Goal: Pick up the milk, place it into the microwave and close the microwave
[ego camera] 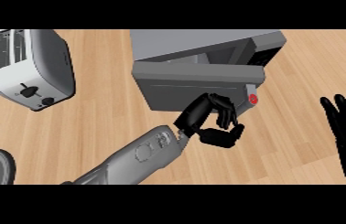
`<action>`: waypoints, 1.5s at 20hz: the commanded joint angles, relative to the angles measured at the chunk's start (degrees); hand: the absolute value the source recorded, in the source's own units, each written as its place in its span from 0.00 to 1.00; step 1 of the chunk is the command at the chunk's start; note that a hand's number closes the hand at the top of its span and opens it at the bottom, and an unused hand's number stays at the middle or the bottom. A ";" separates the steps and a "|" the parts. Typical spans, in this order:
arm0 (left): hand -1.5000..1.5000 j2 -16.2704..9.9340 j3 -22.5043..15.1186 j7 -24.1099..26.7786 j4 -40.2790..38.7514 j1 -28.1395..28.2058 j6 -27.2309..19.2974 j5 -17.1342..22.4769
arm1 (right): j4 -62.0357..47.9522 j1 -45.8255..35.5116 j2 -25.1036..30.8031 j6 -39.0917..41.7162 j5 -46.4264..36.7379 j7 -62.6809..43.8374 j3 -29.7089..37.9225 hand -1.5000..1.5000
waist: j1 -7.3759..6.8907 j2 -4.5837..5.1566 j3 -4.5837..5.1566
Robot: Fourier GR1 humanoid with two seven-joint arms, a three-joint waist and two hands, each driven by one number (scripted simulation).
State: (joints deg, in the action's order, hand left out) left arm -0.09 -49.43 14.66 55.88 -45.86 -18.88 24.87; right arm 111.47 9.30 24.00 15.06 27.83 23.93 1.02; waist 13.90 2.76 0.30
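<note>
You see a smooth grey forearm (145, 154) with rounded panels and raised outlines moulded into its casing near the wrist. It ends in a black left hand (206, 118) of blocky, segmented fingers. Your right hand (336, 131) is the same matte black, its fingers slim.

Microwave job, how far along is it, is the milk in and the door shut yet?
No milk shows on the light wooden counter, so it may already be inside, though the interior is hidden. In hand: the left hand, fingers curled and holding nothing, is at the front of the grey box-shaped microwave's door, which looks nearly closed. Left: shutting it fully. The right hand rests open at the right edge.
</note>
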 commanded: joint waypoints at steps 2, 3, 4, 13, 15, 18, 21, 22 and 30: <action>1.00 0.09 1.82 0.65 -2.90 -6.42 -1.87 4.63 | 1.87 -1.22 1.66 0.74 1.58 -1.56 0.97 0.00 | 3.02 0.34 -0.12; 1.00 0.09 1.46 0.98 -3.35 -6.95 -2.25 4.98 | 1.46 -1.48 1.36 0.81 2.62 -1.74 1.05 0.00 | 3.72 0.69 -0.19; 1.00 0.09 1.46 1.29 -3.81 -7.69 -2.41 5.52 | 1.78 -2.18 2.07 0.94 3.06 -2.94 0.92 0.00 | 3.74 0.89 -0.11; 1.00 0.04 3.11 1.13 -9.70 -14.83 -4.71 9.61 | 4.01 -4.40 4.36 2.14 5.67 -5.80 1.03 0.00 | 7.00 1.63 -0.19; 1.00 0.03 3.66 1.42 -10.79 -15.82 -4.85 10.47 | 4.49 -4.52 4.72 2.81 6.53 -5.93 1.11 0.00 | 8.31 1.89 -0.25; 1.00 0.02 3.55 2.15 -11.31 -15.83 -5.70 11.48 | 4.51 -5.45 5.06 2.63 7.61 -6.51 1.71 0.00 | 8.69 2.26 -0.23; 1.00 -0.01 3.56 1.92 -11.26 -16.40 -6.72 12.39 | 4.34 -5.66 6.44 3.09 8.43 -7.56 2.59 0.00 | 9.00 2.07 -0.26; 1.00 -0.01 3.38 1.52 -11.26 -17.00 -7.23 12.47 | 3.86 -5.93 6.56 2.91 8.35 -7.67 2.82 0.00 | 9.19 2.19 -0.35; 1.00 -0.06 2.30 2.65 -10.42 -16.44 -10.25 14.00 | 3.74 -7.12 9.07 3.78 10.06 -9.31 4.62 0.00 | 10.94 2.28 -0.42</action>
State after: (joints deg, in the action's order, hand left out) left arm -3.07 -47.90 17.72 47.95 -56.26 -29.79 38.42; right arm 115.47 2.55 32.12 18.40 37.15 15.29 5.00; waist 23.20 4.41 0.04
